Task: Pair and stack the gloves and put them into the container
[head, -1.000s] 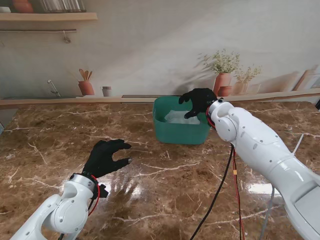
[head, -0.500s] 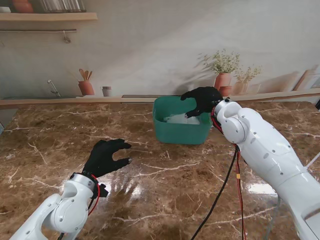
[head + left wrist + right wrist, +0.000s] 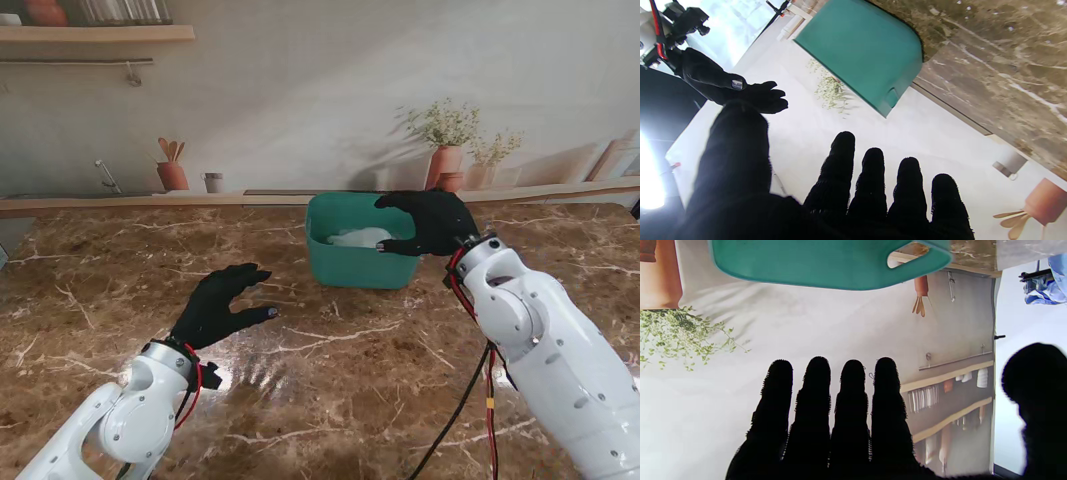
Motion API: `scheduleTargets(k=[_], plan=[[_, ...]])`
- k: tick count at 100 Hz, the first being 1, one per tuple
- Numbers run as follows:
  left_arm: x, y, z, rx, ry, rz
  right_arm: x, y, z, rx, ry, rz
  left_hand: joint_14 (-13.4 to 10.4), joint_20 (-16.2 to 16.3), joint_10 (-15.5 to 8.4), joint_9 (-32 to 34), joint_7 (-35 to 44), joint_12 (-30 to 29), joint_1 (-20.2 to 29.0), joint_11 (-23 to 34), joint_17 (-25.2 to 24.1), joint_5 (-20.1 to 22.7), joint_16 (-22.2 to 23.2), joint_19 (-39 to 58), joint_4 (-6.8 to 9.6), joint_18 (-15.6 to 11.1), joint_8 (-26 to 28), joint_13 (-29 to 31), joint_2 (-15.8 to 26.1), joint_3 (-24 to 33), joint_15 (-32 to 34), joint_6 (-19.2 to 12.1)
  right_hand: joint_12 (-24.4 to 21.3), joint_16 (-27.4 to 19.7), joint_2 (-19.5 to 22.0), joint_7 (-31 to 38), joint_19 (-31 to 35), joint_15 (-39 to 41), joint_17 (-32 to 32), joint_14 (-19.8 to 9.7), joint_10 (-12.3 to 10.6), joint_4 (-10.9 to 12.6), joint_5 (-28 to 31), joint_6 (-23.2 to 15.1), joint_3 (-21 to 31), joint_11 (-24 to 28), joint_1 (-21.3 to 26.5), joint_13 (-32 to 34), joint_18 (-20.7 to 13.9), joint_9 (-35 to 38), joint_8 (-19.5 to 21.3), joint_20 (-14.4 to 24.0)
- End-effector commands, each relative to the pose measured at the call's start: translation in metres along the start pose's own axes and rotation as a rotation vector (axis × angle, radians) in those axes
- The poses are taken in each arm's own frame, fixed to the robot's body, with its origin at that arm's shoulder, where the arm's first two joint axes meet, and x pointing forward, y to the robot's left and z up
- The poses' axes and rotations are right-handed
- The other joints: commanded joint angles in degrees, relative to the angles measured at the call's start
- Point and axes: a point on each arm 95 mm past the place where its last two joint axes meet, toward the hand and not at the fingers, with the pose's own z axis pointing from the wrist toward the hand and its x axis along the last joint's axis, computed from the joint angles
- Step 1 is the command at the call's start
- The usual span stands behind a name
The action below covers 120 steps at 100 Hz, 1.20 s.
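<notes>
From the stand, the pale gloves lie inside the green container near the worktop's far edge; soft and light, they look best pinched at the cuffs. The right hand hovers at its rim, fingers spread, empty. Both wrist views show fingers parted on nothing, the left hand included.

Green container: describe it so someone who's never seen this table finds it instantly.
On the brown marble table, look to the far edge, just before the wooden ledge along the wall. The green container sits there, slightly right of centre, with the right hand open beside its right rim. It is the only teal tub on the table, with something white inside.
</notes>
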Motion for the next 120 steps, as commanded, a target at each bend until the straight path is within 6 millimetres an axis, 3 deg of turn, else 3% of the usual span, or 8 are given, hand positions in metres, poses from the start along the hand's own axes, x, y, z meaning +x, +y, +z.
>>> scheduleTargets(k=[1,27,42,55,77,120], plan=[[0.007,-0.002,0.000,0.009,0.024,0.004,0.006,-0.012,-0.017,0.023,0.005,0.021,-2.94,-2.26,-1.90,-2.51,-1.92,-1.07,-0.87,-1.07,0.43,-3.09,-1.15,1.73,1.91,-2.91,-1.27,-2.77,3.28,-2.94,-1.88,0.25,-1.46,-1.78,1.35,-1.89,-1.79,-1.14,-0.88,-0.65,1.47,1.93,-2.08,1.46,0.75,-1.37,-4.05,-2.81,-2.05,-2.10,-1.14,-1.61],[0.020,-0.006,0.000,0.024,0.090,-0.015,0.023,-0.026,-0.069,-0.044,-0.028,0.123,-3.43,-2.68,-2.19,-4.30,-3.59,-1.55,-5.02,-1.87,0.90,-5.98,-1.72,6.09,2.41,-4.87,-2.13,-3.59,7.36,-3.07,-2.15,0.64,-3.22,-2.79,4.79,-3.96,-2.61,-1.46,-1.87,-0.38,3.76,2.07,-4.28,5.77,0.26,-2.37,-6.22,-4.35,-2.44,-4.05,-2.57,-3.04],[0.024,-0.004,-0.001,0.035,0.124,-0.010,0.034,-0.052,-0.092,-0.105,-0.049,0.217,-2.59,-2.05,-1.99,-4.37,-3.77,-1.64,-6.22,-1.91,0.61,-6.80,-1.68,10.34,2.62,-5.91,-2.34,-3.16,7.95,-2.96,-1.71,-0.14,-3.60,-3.03,6.16,-5.44,-3.22,-1.37,-1.86,-1.31,3.21,2.27,-6.30,6.52,-0.41,-2.09,-6.57,-4.74,-4.21,-4.37,-3.50,-3.99],[0.024,0.000,-0.001,0.044,0.144,-0.015,0.044,-0.076,-0.106,-0.101,-0.052,0.279,-3.21,-2.01,-2.38,-3.89,-3.42,-1.57,-6.63,-1.72,0.82,-6.15,-1.69,11.18,2.62,-7.16,-2.23,-2.81,8.05,-3.01,-1.45,0.08,-3.95,-3.48,7.59,-6.84,-4.04,-1.82,-2.34,-1.92,3.31,2.41,-8.54,7.38,-0.88,-2.33,-7.38,-5.81,-5.00,-5.55,-4.21,-4.97],[0.020,0.008,-0.004,0.038,0.145,-0.031,0.048,-0.092,-0.114,-0.094,-0.056,0.343,-3.44,-2.17,-2.32,-3.68,-3.22,-1.56,-6.65,-1.72,0.73,-5.69,-1.86,11.66,2.70,-7.24,-2.16,-2.75,7.93,-2.87,-1.42,0.43,-4.59,-4.00,8.86,-7.22,-4.52,-1.98,-2.85,-1.79,3.70,2.45,-8.38,7.93,-1.57,-2.41,-7.78,-6.45,-5.19,-6.05,-4.64,-5.99],[0.021,-0.001,-0.007,0.041,0.135,-0.020,0.053,-0.078,-0.114,-0.138,-0.034,0.354,-3.81,-2.62,-2.23,-3.37,-2.98,-1.60,-6.27,-1.81,0.61,-5.28,-2.08,11.77,2.62,-7.28,-2.03,-2.61,8.03,-2.88,-1.61,0.56,-4.86,-4.18,8.69,-6.42,-3.80,-1.56,-3.03,-1.53,3.51,2.47,-7.56,6.65,-2.02,-1.76,-6.79,-6.44,-4.74,-5.81,-4.46,-6.54]])
